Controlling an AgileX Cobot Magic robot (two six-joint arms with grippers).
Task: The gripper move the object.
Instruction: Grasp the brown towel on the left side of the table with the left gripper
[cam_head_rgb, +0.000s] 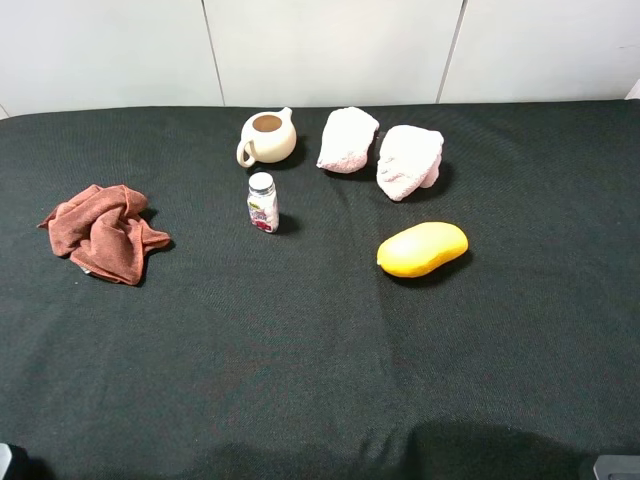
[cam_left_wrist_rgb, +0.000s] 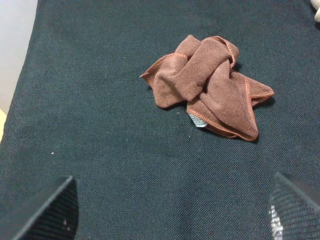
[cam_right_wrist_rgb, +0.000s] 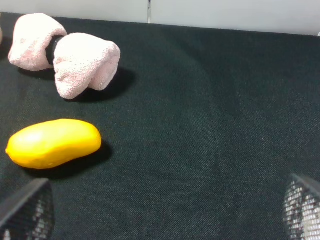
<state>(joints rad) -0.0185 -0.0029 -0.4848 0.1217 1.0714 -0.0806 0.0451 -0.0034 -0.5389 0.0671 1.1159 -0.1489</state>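
Left end effector (cam_left_wrist_rgb: 172, 215) seen wide open, nothing held; right end effector (cam_right_wrist_rgb: 165, 212) likewise spread, empty. Target not named by task. Crumpled rust-brown cloth (cam_left_wrist_rgb: 210, 90) lies ahead of left, well apart, on black fabric surface (cam_left_wrist_rgb: 100, 150); smooth yellow mango-shaped object (cam_right_wrist_rgb: 53, 142) ahead of right. Cloth judged light, limp: raised central fold best pinched. Yellow object judged slick, rounded: best gripped across middle.

We hold our left gripper (cam_left_wrist_rgb: 175, 215) and right gripper (cam_right_wrist_rgb: 167, 210) high above the table, jaws spread wide apart, both empty.
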